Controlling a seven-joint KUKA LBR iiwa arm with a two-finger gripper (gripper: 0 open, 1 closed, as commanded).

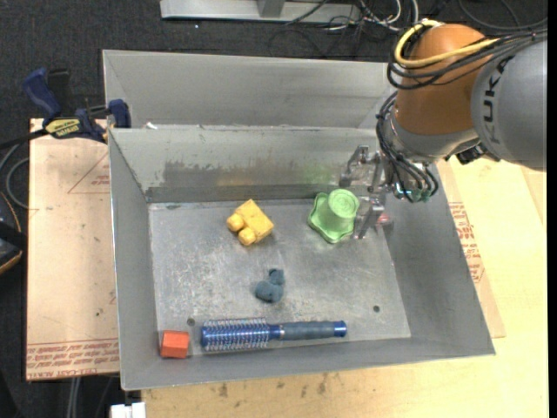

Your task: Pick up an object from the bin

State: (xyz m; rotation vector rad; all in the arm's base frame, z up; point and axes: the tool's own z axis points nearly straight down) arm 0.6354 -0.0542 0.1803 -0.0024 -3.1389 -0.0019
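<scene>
Pincer (366, 200): just beside pale green translucent plastic cup (334, 216), right rear of grey metal bin (261, 85)
Pincer state: cannot tell

The rig I operate stands in a robotics lab. A grey industrial arm (515, 103) with an orange wrist cover (435, 77) reaches over a grey metal bin (261, 85); loose cables (383, 3) trail across dark carpet (52, 24) behind it.

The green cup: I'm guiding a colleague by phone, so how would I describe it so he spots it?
In the grey bin, look at the floor's far right part, beside the gripper. There sits a small cup of see-through green plastic. It is the only green, translucent thing; the yellow block to its left is opaque and angular.
</scene>
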